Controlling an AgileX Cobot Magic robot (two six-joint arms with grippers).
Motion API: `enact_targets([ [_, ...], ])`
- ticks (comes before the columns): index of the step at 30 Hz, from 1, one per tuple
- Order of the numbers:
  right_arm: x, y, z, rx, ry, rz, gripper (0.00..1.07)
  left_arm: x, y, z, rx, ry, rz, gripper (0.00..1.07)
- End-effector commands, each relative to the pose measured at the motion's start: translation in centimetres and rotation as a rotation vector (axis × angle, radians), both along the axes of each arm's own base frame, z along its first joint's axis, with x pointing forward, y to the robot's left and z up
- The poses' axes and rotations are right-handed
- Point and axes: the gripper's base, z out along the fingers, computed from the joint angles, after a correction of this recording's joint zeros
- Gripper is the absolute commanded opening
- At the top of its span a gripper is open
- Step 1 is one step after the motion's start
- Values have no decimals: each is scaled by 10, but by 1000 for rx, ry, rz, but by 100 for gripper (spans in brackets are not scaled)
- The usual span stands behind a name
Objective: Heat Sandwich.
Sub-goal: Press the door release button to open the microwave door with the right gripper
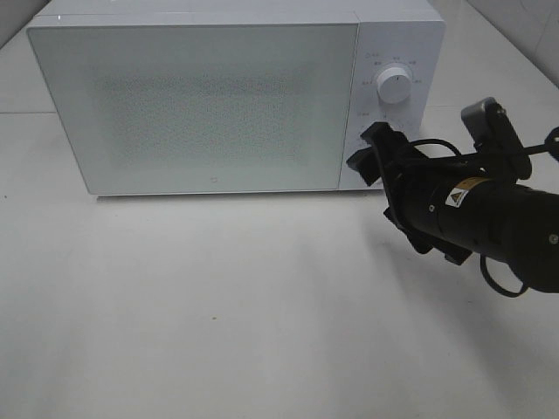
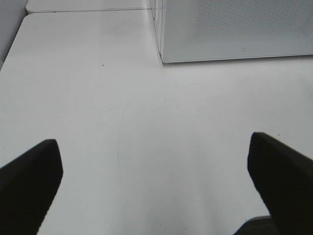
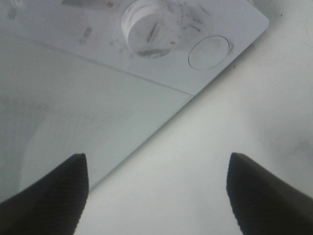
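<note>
Microwave (image 1: 201,96) stands at the back of the white worktop (image 1: 218,305), door closed flat against its front. Control panel is on the side toward the right arm: a round dial (image 1: 395,87) above, a round button (image 3: 209,51) below it.

Right arm (image 1: 472,209) reaches in from the right of the high view. Right fingers (image 3: 49,196) are spread apart with nothing between them. They sit just in front of the lower corner of the microwave, where the door edge meets the control panel. Contact with the panel cannot be told.

Left fingers (image 2: 29,176) are also wide apart and empty, above bare worktop, well short of the microwave's front.

Sandwich shows in no view. Its place, and how it lies relative to either pair of fingers, cannot be told.
</note>
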Motion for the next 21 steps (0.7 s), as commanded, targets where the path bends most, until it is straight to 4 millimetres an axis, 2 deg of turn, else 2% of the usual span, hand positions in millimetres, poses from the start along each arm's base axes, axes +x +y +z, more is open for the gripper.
enact_targets([
  [1,-9,0,6,-177,14,166,76,-4,0,-1,-10,-27,3,98],
  [8,-25,-2,12,-444,58,431,76,-4,0,-1,-10,-27,3,98],
  [15,-33,0,12,-588,114,631,76,-4,0,-1,-10,-27,3,98],
  [16,-35,2,13,-635,151,724,76,-4,0,-1,-10,-27,3,98],
  [21,-39,7,19,-697,231,911,76,-4,0,-1,-10,-27,3,98],
])
